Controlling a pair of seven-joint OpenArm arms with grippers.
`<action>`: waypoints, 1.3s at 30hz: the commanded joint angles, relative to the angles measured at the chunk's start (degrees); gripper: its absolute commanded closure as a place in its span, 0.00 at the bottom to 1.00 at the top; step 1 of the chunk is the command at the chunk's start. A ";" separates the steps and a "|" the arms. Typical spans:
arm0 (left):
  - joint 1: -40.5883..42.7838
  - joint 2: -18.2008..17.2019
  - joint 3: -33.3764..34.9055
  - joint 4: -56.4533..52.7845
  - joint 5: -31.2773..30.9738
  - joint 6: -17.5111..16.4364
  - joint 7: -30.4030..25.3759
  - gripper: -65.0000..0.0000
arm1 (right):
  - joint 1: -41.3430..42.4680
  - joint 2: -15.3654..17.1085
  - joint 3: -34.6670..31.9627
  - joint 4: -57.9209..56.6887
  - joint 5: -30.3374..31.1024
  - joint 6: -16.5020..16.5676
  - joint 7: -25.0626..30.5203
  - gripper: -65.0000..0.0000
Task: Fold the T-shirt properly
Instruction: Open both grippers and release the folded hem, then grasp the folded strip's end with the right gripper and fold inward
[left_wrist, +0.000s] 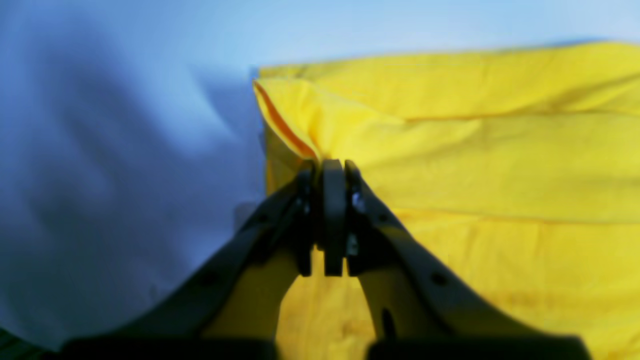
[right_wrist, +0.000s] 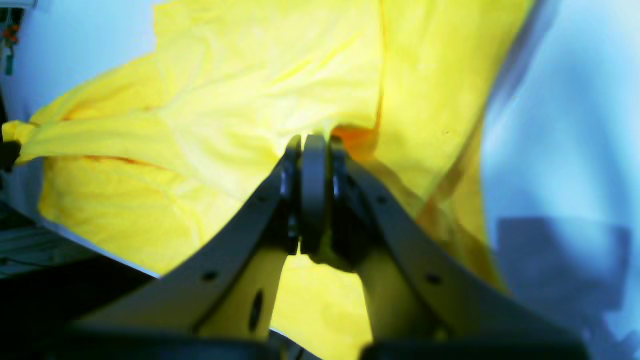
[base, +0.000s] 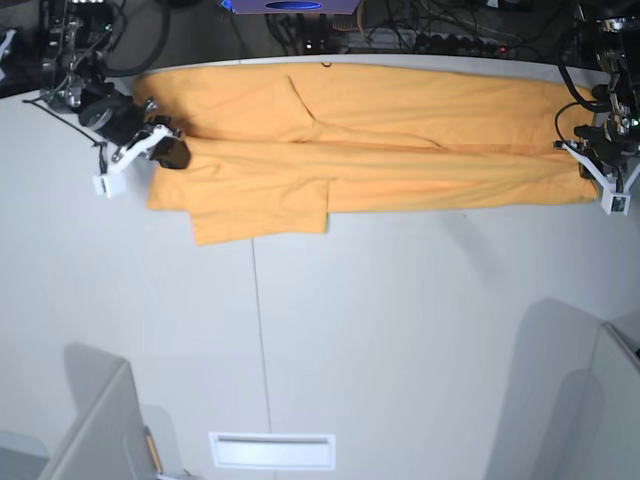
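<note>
Thin orange-yellow cotton, the T-shirt (base: 380, 150) lies stretched in a long band across the far side of the white bench (base: 400, 340), one folded layer over another. The left end effector (left_wrist: 332, 167) is clenched on the cloth's edge at one end; the right end effector (right_wrist: 314, 142) is clenched on a bunched fold at the other. Such limp fabric will likely sag and wrinkle between the grips, so corners and hems look like the best holds. Both wrist views are blurred, and the layers underneath stay hidden.
</note>
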 joint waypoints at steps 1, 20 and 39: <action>0.28 -1.37 -0.56 0.92 0.30 0.21 -0.55 1.00 | 0.10 0.62 0.18 0.79 0.86 0.55 0.73 1.00; 2.92 -1.02 -5.40 12.35 -0.23 0.30 3.67 0.24 | 1.69 0.97 0.36 6.76 0.77 0.55 4.16 0.64; 2.83 8.65 -26.76 18.42 -0.31 0.21 10.00 0.00 | 32.98 -3.34 -7.73 -23.65 -16.90 -1.47 -8.76 0.41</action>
